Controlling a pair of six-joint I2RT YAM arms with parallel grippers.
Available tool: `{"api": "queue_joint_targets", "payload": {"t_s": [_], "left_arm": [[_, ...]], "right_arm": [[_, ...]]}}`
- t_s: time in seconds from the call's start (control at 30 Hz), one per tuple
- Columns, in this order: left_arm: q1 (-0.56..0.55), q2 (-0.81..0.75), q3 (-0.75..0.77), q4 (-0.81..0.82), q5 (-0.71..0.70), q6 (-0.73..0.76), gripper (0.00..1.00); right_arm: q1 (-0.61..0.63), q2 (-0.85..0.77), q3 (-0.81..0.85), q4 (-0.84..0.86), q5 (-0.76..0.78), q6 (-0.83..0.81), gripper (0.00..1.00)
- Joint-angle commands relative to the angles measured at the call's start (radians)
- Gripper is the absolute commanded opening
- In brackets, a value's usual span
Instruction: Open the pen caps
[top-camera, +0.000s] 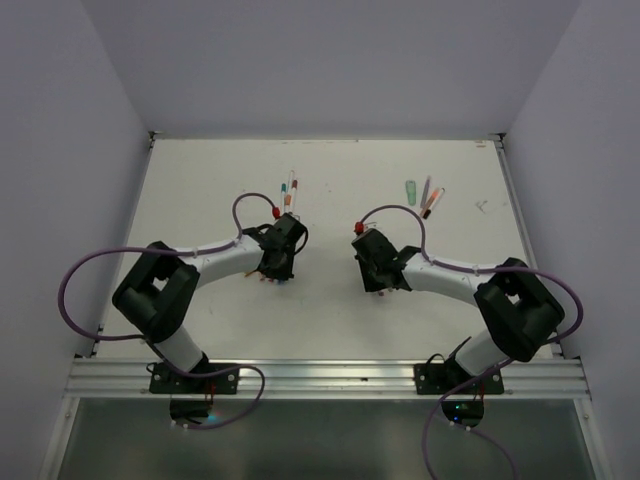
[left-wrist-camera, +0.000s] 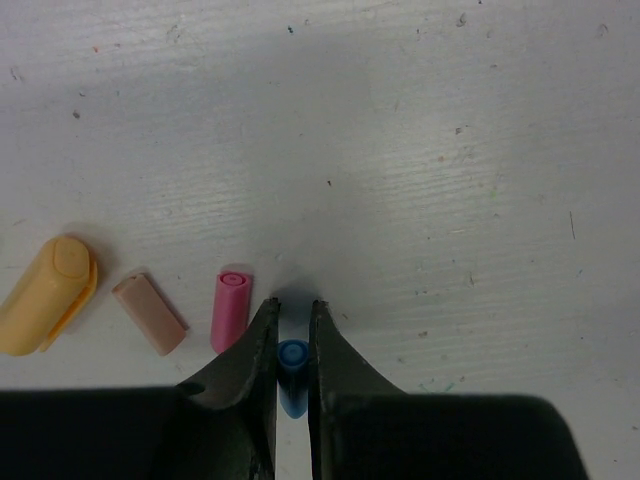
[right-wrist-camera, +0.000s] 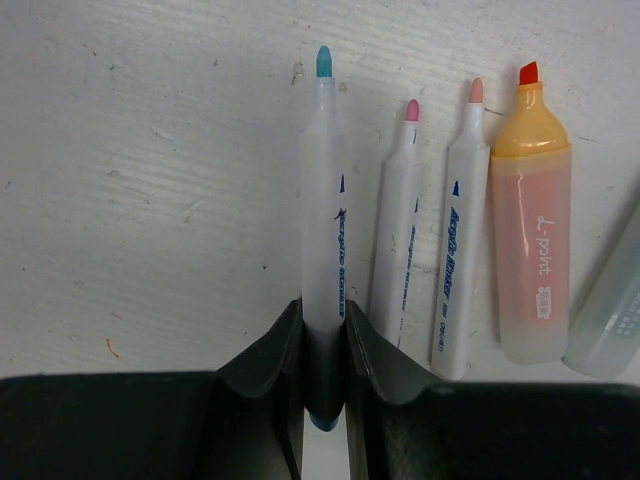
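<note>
We are judging that the step is setting down the separated pair, so we are advising that the left gripper (left-wrist-camera: 293, 312) sink until the blue cap (left-wrist-camera: 292, 358) it is clamping is resting on the table (left-wrist-camera: 400, 150) before the jaws part, lest it roll into the pink cap (left-wrist-camera: 231, 308) just beside it. The cap is sitting between those fingertips, its round end facing the wrist camera, while the right gripper (right-wrist-camera: 323, 318) is pinching the uncapped blue-tipped pen (right-wrist-camera: 322, 200) low on its barrel, just beside the pink-tipped pen (right-wrist-camera: 398, 230).

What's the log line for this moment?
left tool: shut on blue cap | right tool: shut on uncapped blue-tipped pen
</note>
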Motion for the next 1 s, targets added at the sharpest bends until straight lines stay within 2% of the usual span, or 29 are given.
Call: {"api": "queue_joint_targets", "payload": {"t_s": [0.0, 0.23, 0.33, 0.43, 0.5, 0.57, 0.6, 0.73, 0.83, 0.97], "left_arm": [[-0.003, 0.014, 0.019, -0.013, -0.045, 0.027, 0.11], [-0.003, -0.003, 0.032, -0.02, -0.068, 0.028, 0.25], [-0.003, -0.027, 0.044, -0.027, -0.068, 0.028, 0.31], [-0.003, -0.055, 0.071, -0.051, -0.063, 0.026, 0.38], [-0.003, -0.072, 0.087, -0.06, -0.06, 0.028, 0.39], [-0.003, -0.089, 0.108, -0.073, -0.059, 0.031, 0.45], [-0.003, -0.107, 0.134, -0.082, -0.062, 0.035, 0.52], [0.003, -0.126, 0.209, -0.086, -0.079, 0.055, 0.7], [0.04, -0.116, 0.251, -0.054, -0.08, 0.081, 0.8], [0.15, -0.086, 0.289, 0.025, -0.013, 0.104, 0.93]], "right_arm": [[-0.005, -0.004, 0.025, -0.052, 0.082, 0.014, 0.11], [-0.008, -0.05, 0.022, -0.045, 0.053, 0.002, 0.38], [-0.008, -0.081, 0.027, -0.042, 0.035, -0.009, 0.45], [-0.007, -0.125, 0.04, -0.046, 0.019, -0.024, 0.47], [-0.007, -0.15, 0.046, -0.049, 0.01, -0.03, 0.48], [-0.007, -0.197, 0.056, -0.053, 0.001, -0.035, 0.51], [-0.007, -0.215, 0.059, -0.053, 0.001, -0.041, 0.53], [-0.008, -0.294, 0.06, -0.025, 0.01, -0.055, 0.64], [-0.01, -0.35, 0.042, 0.016, 0.022, -0.057, 0.75], [-0.013, -0.41, 0.001, 0.116, 0.012, -0.058, 0.9]]}}
